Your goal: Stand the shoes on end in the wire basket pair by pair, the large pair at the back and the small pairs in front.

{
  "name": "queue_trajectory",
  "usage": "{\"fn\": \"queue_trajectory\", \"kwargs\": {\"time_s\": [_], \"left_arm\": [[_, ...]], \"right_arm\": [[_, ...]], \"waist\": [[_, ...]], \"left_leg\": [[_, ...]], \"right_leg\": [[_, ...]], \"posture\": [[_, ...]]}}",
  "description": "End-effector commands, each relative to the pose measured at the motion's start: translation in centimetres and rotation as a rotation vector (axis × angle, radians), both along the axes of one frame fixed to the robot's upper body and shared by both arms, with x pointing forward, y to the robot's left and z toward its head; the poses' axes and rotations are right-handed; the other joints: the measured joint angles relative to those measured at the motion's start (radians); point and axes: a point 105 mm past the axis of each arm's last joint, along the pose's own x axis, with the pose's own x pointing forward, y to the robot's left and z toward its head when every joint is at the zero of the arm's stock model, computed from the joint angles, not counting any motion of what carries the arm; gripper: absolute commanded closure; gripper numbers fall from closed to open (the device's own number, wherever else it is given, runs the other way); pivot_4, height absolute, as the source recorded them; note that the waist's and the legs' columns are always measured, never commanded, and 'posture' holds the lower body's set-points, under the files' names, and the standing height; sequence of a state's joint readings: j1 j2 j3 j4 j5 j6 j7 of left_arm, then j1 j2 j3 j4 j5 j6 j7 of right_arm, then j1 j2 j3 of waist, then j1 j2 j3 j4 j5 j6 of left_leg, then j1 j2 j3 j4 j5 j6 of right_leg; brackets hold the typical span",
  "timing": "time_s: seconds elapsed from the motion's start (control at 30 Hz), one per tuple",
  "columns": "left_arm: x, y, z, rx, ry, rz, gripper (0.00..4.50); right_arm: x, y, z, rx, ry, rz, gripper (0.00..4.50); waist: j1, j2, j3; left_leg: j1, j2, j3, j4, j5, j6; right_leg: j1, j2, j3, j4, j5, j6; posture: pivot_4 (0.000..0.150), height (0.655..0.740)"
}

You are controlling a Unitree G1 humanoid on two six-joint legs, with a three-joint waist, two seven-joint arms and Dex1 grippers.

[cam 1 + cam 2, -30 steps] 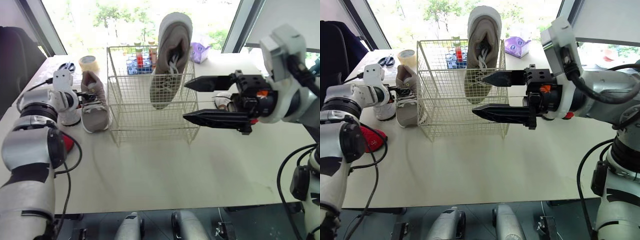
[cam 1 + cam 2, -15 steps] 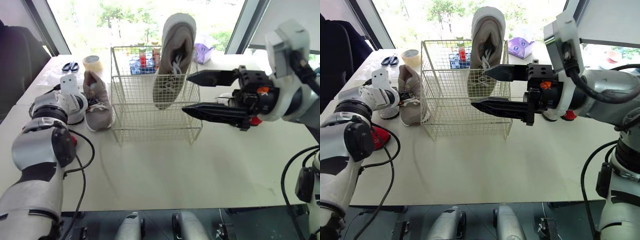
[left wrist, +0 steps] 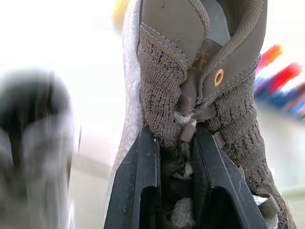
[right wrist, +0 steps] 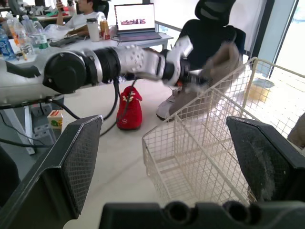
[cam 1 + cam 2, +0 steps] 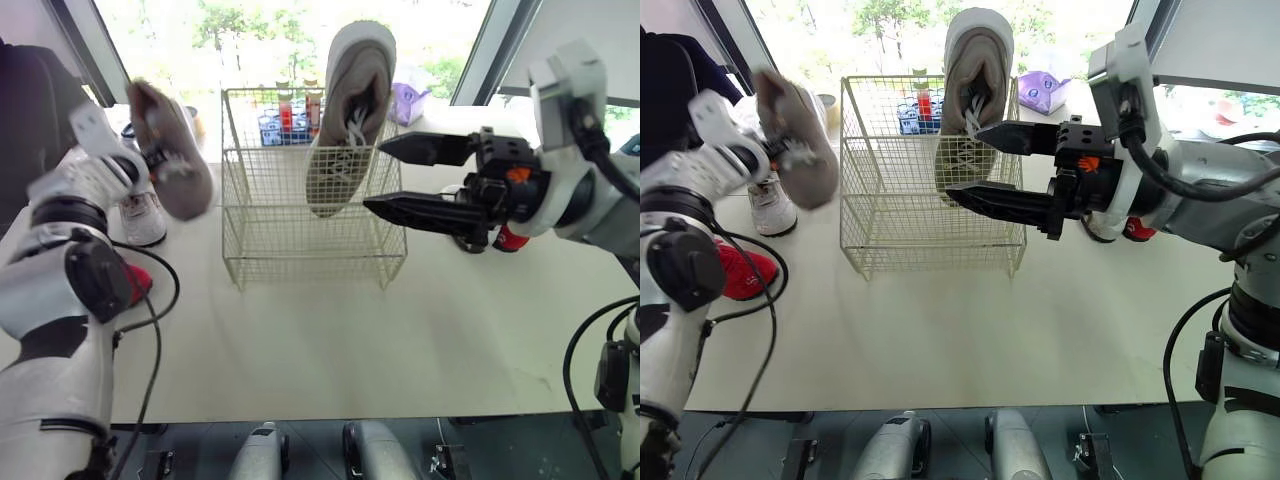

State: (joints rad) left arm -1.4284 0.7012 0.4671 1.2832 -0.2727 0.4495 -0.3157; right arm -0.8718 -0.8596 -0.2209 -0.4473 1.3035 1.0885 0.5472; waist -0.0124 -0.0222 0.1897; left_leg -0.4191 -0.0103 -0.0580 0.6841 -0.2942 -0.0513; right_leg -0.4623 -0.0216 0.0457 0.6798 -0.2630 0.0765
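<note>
Pale tabletop (image 5: pixel 400 330) by a bright window, wire basket (image 5: pixel 310 200) at its middle with one large shoe (image 5: pixel 345 110) on end, toe down, at the back right. Left of the basket and clear of the table, a grey-brown knit shoe (image 5: pixel 170 150), likely its mate, pinched by tongue and laces in the left gripper (image 3: pixel 174 138); right gripper (image 5: pixel 377 177) spread wide and empty just beside the basket's right front. Looks light and soft, knit upper apt to fold and swing under so narrow a hold, so probably steadier taken across the firmer heel or sole edge.
</note>
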Motion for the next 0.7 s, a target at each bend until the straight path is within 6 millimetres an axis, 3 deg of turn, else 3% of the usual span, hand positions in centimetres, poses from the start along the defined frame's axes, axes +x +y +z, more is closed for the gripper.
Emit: {"fn": "queue_trajectory", "kwargs": {"time_s": [0.03, 0.1, 0.23, 0.3, 0.37, 0.47, 0.53, 0.57, 0.7], "left_arm": [[-2.2, 0.9, 7.8, 0.133, -0.306, -0.014, 4.28], [-4.0, 0.3, 11.4, 0.198, -0.446, -0.038, 4.28], [-7.4, -1.7, 16.4, 0.275, -0.654, -0.064, 4.28], [-9.8, -4.2, 19.5, 0.341, -0.804, -0.076, 4.28], [-11.9, -7.2, 21.4, 0.333, -0.943, -0.146, 4.28], [-12.8, -11.3, 21.5, 0.353, -1.023, -0.175, 4.28], [-13.2, -15.8, 19.9, 0.427, -1.091, -0.195, 4.28], [-13.4, -16.9, 19.2, 0.448, -1.115, -0.193, 4.28], [-12.1, -17.9, 17.0, 0.450, -1.125, -0.160, 4.28]], "right_arm": [[0.4, -0.2, 1.1, 0.043, -0.051, -0.010, 0.00], [0.9, -0.7, 1.4, 0.049, -0.057, -0.029, 0.00], [1.3, -2.2, 2.1, 0.042, -0.051, -0.063, 0.00], [1.2, -3.5, 2.9, 0.063, -0.042, -0.088, 0.00], [1.2, -4.3, 3.4, 0.085, -0.040, -0.102, 0.00], [1.0, -4.5, 3.2, 0.067, -0.030, -0.104, 0.00], [0.8, -5.3, 2.3, 0.032, 0.021, -0.115, 0.00], [0.8, -5.4, 1.9, 0.020, 0.041, -0.117, 0.00], [0.0, -5.8, 1.8, 0.000, 0.067, -0.114, 0.00]], "waist": [[-0.002, 0.000, 0.000], [-0.001, 0.000, 0.000], [0.001, 0.000, 0.000], [0.005, 0.000, 0.000], [0.015, -0.001, 0.000], [0.025, -0.001, -0.001], [0.029, 0.000, -0.001], [0.030, 0.000, -0.001], [0.014, 0.000, -0.001]], "left_leg": [[0.001, -0.001, 0.001, 0.000, 0.000, 0.000], [0.000, -0.001, 0.001, 0.000, 0.000, 0.000], [-0.001, -0.001, 0.001, 0.001, 0.000, 0.001], [-0.001, -0.001, 0.000, 0.001, 0.000, 0.002], [-0.002, -0.002, 0.000, 0.001, 0.000, 0.002], [-0.001, -0.003, 0.000, 0.002, -0.001, 0.004], [0.002, -0.004, 0.001, 0.002, -0.001, 0.006], [0.003, -0.004, 0.001, 0.002, -0.001, 0.007], [0.011, -0.005, 0.004, 0.002, 0.000, 0.009]], "right_leg": [[0.000, -0.002, 0.000, 0.001, 0.000, 0.000], [-0.001, -0.002, -0.001, 0.001, 0.000, 0.000], [-0.001, -0.003, -0.001, 0.001, 0.000, 0.000], [-0.001, -0.003, -0.001, 0.001, 0.000, 0.000], [0.000, -0.004, -0.002, 0.000, 0.000, 0.000], [0.001, -0.005, -0.002, 0.000, 0.000, 0.000], [0.003, -0.005, -0.002, 0.000, 0.000, 0.000], [0.004, -0.006, -0.002, 0.000, 0.000, 0.000], [0.010, -0.005, 0.000, 0.001, 0.000, 0.000]], "posture": [[0.150, 0.7400], [0.150, 0.7400], [0.150, 0.7400], [0.150, 0.7400], [0.150, 0.7400], [0.150, 0.7400], [0.150, 0.7400], [0.150, 0.7400], [0.150, 0.7400]]}}
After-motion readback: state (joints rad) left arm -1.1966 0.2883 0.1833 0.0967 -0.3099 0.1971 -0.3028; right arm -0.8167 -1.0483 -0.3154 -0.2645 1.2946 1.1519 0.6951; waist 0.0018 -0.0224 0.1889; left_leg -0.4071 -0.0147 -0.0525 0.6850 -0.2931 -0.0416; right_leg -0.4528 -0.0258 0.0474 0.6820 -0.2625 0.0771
